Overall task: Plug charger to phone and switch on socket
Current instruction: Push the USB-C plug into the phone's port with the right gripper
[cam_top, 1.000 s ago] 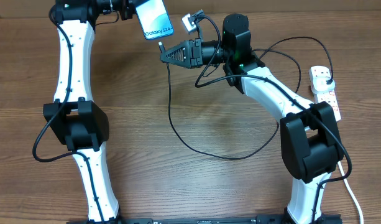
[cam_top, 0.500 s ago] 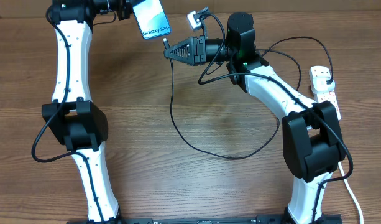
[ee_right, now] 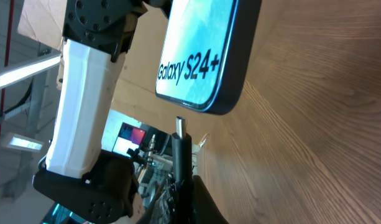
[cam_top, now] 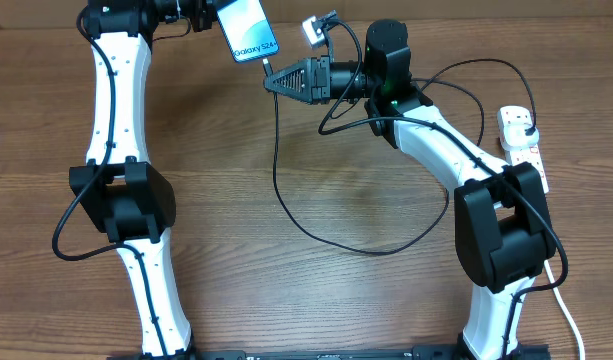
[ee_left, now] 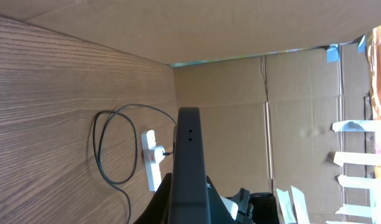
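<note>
The left gripper [cam_top: 212, 16] was pressed shut on the phone [cam_top: 248, 32], holding it off the table [cam_top: 366, 310] at the far left. From overhead its fingers were hard to pick out, because they lay against the top edge of the picture and the phone's upper end was cut off there. The left wrist camera showed the phone only edge on, as a dark strip. The screen was out of sight and the fingers were cropped by the bottom of the frame. The right gripper [cam_top: 274, 80] pinched the charger [cam_top: 276, 170] just behind its connector tip [ee_right: 180, 127], with its dark fingers mostly lost below the right wrist view. That tip pointed at the phone's lower edge and stood just short of it, not touching. The port itself could not be made out. Only the lower part of the lit screen, with the "Galaxy S24+" lettering, fitted in that view. The black cable hung from the tip, looped over the wood and ran to the socket [cam_top: 523, 150] at the far right, well apart from the phone. A white plug [cam_top: 527, 128] sat in the socket's far end. Whether its switches were on or off was too small to tell, and its white cord [cam_top: 566, 318] ran out of frame. A cardboard wall [ee_left: 289, 112] stood behind.
</note>
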Controlling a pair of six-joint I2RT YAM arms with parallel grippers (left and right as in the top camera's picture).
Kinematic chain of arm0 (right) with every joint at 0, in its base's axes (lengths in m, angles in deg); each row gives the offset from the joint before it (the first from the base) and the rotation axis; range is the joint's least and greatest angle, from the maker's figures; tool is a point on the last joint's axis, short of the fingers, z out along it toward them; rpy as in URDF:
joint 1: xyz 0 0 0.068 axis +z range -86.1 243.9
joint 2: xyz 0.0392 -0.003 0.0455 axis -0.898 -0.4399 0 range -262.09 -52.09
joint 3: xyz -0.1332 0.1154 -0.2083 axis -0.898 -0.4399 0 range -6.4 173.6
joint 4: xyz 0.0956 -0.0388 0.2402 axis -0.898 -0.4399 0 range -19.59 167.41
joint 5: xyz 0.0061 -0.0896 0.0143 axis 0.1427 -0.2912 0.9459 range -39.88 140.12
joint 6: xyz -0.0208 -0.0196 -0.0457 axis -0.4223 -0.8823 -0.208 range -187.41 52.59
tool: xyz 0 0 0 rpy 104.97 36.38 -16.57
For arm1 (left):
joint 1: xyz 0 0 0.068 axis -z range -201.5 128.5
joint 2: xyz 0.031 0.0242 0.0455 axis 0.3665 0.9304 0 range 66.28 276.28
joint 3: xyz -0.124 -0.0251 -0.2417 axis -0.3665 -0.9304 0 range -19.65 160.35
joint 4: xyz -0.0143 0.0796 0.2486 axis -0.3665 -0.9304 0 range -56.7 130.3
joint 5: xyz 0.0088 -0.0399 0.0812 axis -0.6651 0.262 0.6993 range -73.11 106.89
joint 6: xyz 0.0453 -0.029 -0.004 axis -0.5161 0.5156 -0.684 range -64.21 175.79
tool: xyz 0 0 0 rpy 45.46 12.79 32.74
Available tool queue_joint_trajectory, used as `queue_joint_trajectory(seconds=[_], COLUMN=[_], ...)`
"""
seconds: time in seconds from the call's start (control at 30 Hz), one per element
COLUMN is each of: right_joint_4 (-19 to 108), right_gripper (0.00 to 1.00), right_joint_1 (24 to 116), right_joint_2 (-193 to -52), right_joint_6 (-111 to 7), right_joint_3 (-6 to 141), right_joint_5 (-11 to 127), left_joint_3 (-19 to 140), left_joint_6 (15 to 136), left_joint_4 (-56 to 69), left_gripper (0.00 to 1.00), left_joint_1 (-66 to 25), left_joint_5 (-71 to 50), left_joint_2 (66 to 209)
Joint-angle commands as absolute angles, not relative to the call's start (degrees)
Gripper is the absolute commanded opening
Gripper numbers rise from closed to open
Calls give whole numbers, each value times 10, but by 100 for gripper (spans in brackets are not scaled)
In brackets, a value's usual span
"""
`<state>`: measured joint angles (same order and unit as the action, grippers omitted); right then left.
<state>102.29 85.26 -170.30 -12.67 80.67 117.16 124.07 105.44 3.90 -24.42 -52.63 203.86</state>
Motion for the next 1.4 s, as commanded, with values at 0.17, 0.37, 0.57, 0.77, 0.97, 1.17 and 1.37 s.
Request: queue_joint_trajectory(seconds=[0.17,0.37,0.57,0.77,0.97,1.17,1.37], right_joint_4=[1028,1028,1026,1026,1026,1026,1027], right_gripper=[4,4,4,4,4,4,4], right_joint_1=[850,850,850,850,850,850,850], right_joint_2=[-1683,-1683,-1683,-1683,-1683,-1683,-1683], right_joint_6=[-112,-112,-106,-104,-104,-99,-90], right_joint_3=[818,818,818,818,818,818,818], right_joint_5=[1162,1162,1160,1157,1157,1157,1157], left_joint_3=[1254,1254,1254,1254,1254,1254,1254], left_joint_6=[1047,1047,1047,1047,1046,1035,984], left_joint_4=[41,41,41,41,41,41,41], left_gripper=[4,4,4,4,4,4,4], left_joint_1=[-227,-226,-225,-218,-215,-215,-215], left_joint_5=[-532,-532,-537,-537,-546,-553,-603], left_joint_2=[2021,2021,2021,2021,2021,2021,2021])
